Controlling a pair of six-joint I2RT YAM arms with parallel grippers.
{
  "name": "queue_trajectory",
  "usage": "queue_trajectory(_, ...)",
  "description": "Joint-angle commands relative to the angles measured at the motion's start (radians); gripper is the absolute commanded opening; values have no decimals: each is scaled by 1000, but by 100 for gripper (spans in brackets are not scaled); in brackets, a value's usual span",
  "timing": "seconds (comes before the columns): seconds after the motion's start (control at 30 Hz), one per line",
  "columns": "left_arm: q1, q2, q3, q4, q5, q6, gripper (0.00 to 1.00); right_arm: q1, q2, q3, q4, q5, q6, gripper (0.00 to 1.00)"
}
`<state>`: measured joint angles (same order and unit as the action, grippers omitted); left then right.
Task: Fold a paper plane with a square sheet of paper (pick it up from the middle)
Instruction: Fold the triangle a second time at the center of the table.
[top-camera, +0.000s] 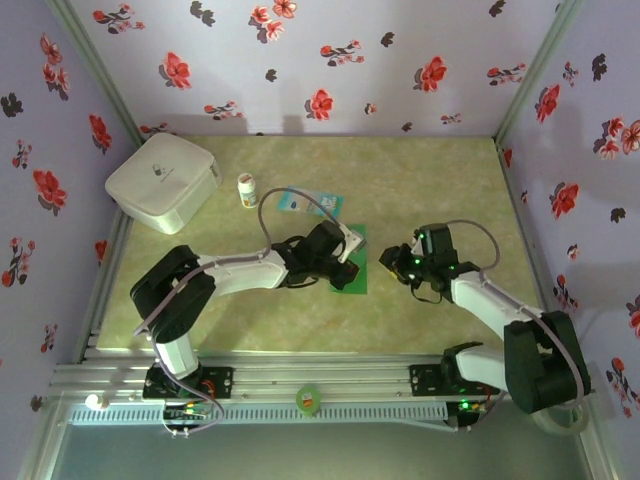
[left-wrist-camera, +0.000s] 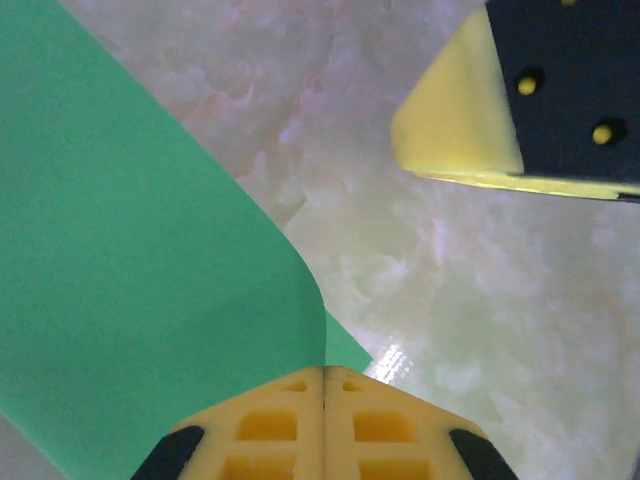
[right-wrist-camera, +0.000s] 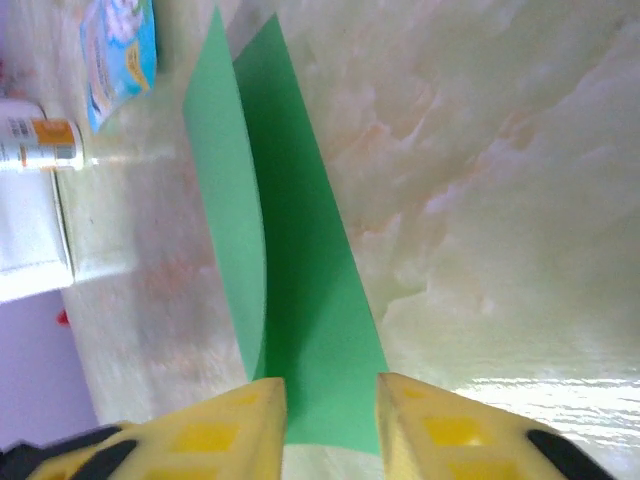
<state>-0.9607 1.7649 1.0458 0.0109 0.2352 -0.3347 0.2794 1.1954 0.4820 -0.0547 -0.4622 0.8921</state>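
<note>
The square sheet of paper (top-camera: 353, 277) is bright green and lies in the middle of the table, partly folded over itself. My left gripper (top-camera: 348, 252) reaches over it from the left. In the left wrist view the left gripper (left-wrist-camera: 325, 374) is shut, with a raised edge of the paper (left-wrist-camera: 130, 300) running into the seam between its pads. My right gripper (top-camera: 394, 262) sits just right of the sheet. In the right wrist view the right gripper (right-wrist-camera: 330, 396) is open, straddling the near end of the paper (right-wrist-camera: 300, 250), whose left flap curls up. One right finger (left-wrist-camera: 460, 120) shows in the left wrist view.
A white box (top-camera: 163, 182) stands at the back left, with a small bottle (top-camera: 247, 188) and a blue-and-white packet (top-camera: 305, 203) beside it. A green tape roll (top-camera: 308, 398) rests on the front rail. Flowered walls close in three sides.
</note>
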Motion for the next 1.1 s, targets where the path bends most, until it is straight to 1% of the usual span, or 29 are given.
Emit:
queue_trajectory(0.0,17,-6,-13,54,118,-76,0,8,4,-23,-1,-81,-25,19)
queue_trajectory(0.07,24,-4,-20,71,123,-94,0,35,24,-25,10,-111,-37,12)
queue_trajectory(0.17,30,-4,-23,81,123,-104,0,87,66,-10,11,-106,-54,3)
queue_trajectory(0.27,39,-1,-22,79,123,-110,0,120,105,9,16,-82,-59,0)
queue_trajectory(0.5,54,11,-21,72,124,-119,0,155,213,70,-7,-79,-103,0)
queue_trajectory(0.6,55,18,-17,72,124,-119,0,156,254,89,-64,-43,-148,0)
queue_trajectory(0.77,66,45,-15,81,130,-139,0,155,306,119,-219,50,-241,0)
queue_trajectory(1.07,104,94,-19,112,128,-153,0,155,333,148,-288,105,-292,0)
